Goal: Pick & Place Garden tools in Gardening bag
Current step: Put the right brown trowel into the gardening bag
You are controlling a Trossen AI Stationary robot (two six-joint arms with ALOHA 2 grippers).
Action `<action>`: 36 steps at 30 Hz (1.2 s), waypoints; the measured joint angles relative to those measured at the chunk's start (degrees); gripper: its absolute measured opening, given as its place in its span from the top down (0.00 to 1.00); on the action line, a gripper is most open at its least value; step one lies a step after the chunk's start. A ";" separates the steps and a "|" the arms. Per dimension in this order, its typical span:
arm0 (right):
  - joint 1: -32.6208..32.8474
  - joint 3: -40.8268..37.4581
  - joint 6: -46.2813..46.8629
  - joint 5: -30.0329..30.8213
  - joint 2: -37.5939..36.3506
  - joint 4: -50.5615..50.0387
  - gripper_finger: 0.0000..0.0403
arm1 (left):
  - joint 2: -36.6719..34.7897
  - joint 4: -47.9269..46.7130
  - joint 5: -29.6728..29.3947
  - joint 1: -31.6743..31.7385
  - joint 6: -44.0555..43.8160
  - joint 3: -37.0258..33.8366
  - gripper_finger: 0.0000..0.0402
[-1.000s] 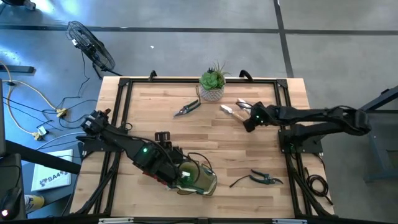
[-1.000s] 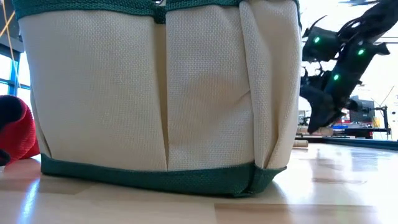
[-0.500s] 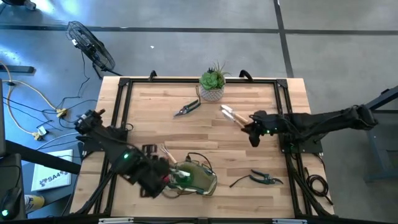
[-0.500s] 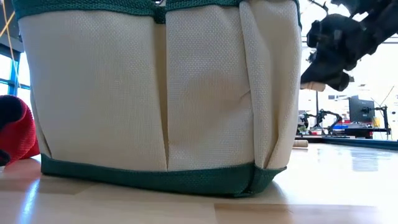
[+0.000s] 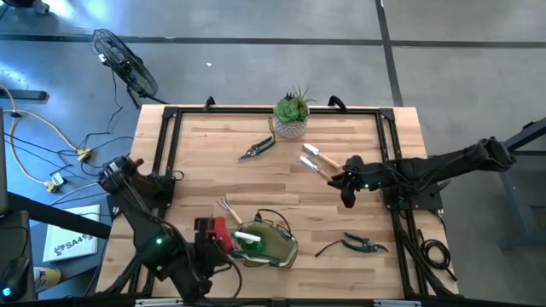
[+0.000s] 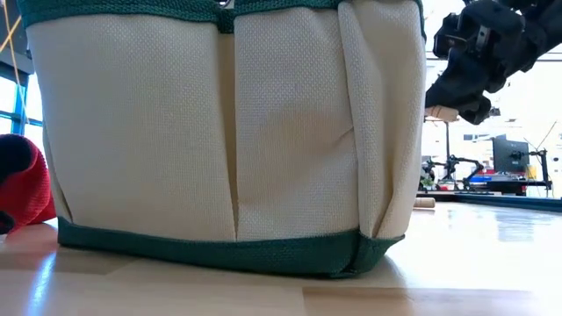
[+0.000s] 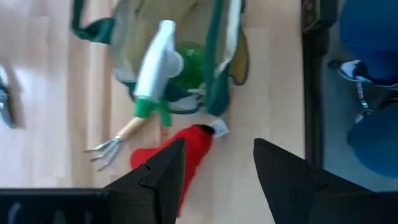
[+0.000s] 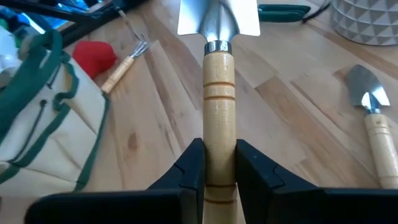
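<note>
**Right gripper clamped on a trowel; bag at lower centre of the table**

Currently, as recorded from the high view, the gardening bag [image 5: 271,245] lay at the lower centre of the table [image 5: 213,162], with a green-and-white spray bottle [image 5: 247,236] resting in its mouth. A red cone-shaped piece [image 5: 220,234] lay touching the bag on its left side, and a small rake [image 5: 227,208] lay just beside it, toward the upper left of the bag.

The right gripper [image 5: 345,182] was positioned right of centre, above the table surface. Its fingers [image 8: 193,163] were closed around the wooden handle of a trowel [image 8: 219,81], whose metal blade pointed away from the wrist. A second trowel [image 5: 316,153] lay on the table just beside it, toward the upper left.

The left gripper [image 7: 217,163] was at the lower left of the high view, left of the bag, with its fingers spread apart and nothing between them. In its wrist view the red piece lay just ahead of the fingertips.

One pair of pruning shears [image 5: 257,148] lay at upper centre, near a potted plant [image 5: 292,115] at the top edge. A second pair of shears [image 5: 357,244] lay at lower right, well apart from the bag.

In the low view the bag filled most of the frame.
</note>
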 joint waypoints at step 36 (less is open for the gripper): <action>19.46 0.14 -2.16 6.35 0.00 12.99 0.88 | 12.44 15.97 26.18 11.76 25.33 0.07 0.55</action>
